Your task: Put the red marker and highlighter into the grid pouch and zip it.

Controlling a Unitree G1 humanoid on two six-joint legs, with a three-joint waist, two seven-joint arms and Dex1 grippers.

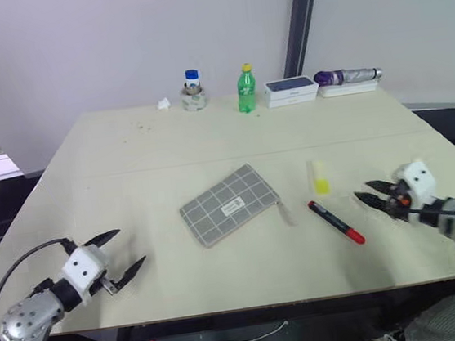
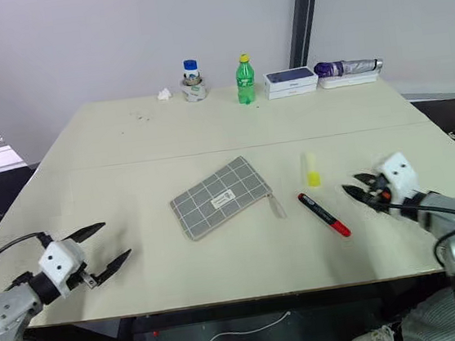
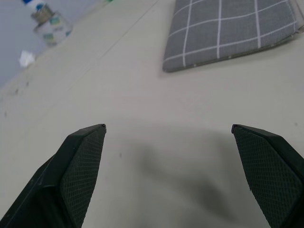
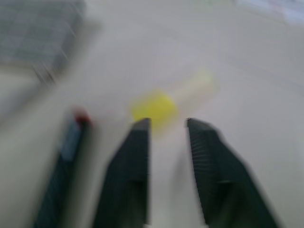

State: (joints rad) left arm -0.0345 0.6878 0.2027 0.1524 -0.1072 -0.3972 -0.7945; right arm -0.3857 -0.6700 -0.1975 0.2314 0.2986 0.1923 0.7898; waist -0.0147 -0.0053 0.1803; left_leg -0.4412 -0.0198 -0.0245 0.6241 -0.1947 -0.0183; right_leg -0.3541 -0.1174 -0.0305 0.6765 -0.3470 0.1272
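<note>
The grid pouch [image 1: 230, 205], grey with white lines, lies flat at the table's middle, its zipper pull pointing right. To its right lies the yellow highlighter [image 1: 320, 178], and the red marker [image 1: 337, 222] lies slantwise just in front of it. My right gripper [image 1: 363, 191] hovers low just right of both, pointing at them. Its fingers stand close together with a narrow gap and nothing between them. In the right wrist view the highlighter [image 4: 156, 107] sits just past the fingertips and the marker [image 4: 66, 156] lies beside them. My left gripper [image 1: 132, 245] is open and empty near the front left edge, aimed at the pouch [image 3: 228, 33].
Along the far edge stand a blue-capped jar [image 1: 193, 92], a green soda bottle [image 1: 246, 90], a white box [image 1: 291, 89] and a folded umbrella [image 1: 348, 76]. A bit of crumpled paper [image 1: 163, 104] lies by the jar. The table's front edge [image 1: 251, 308] runs close below both grippers.
</note>
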